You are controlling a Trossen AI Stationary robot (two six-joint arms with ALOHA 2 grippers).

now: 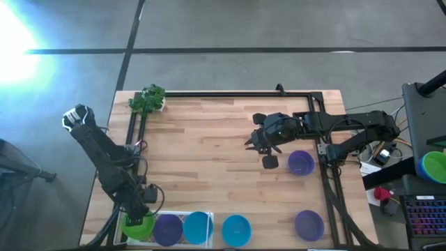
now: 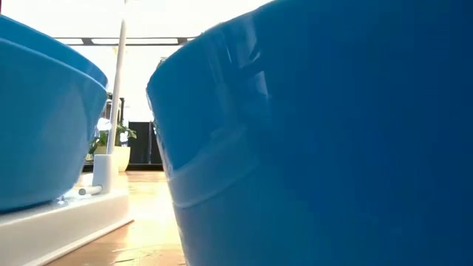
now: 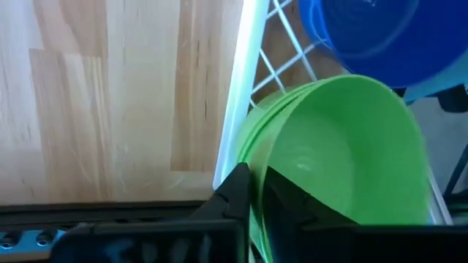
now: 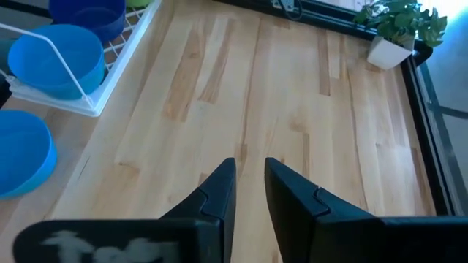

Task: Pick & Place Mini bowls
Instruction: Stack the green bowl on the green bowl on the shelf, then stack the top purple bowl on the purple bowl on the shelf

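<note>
Your green mini bowl [image 1: 139,226] sits at the left end of the white mesh tray [image 1: 182,215] at the near table edge, and the left gripper [image 3: 254,191] has its fingers pinching that bowl's rim. Next in the tray you've got a purple mini bowl [image 1: 167,229], then a blue mini bowl [image 1: 197,227]. Just right of the tray, another blue bowl [image 1: 236,230] sits on the wooden table [image 1: 209,139]. Two more purple bowls [image 1: 301,162] [image 1: 309,224] are further right. Your right gripper [image 4: 248,186] is above bare wood mid-table, fingers slightly apart, holding nothing. The toy plant [image 1: 148,100] stands at the far left corner.
</note>
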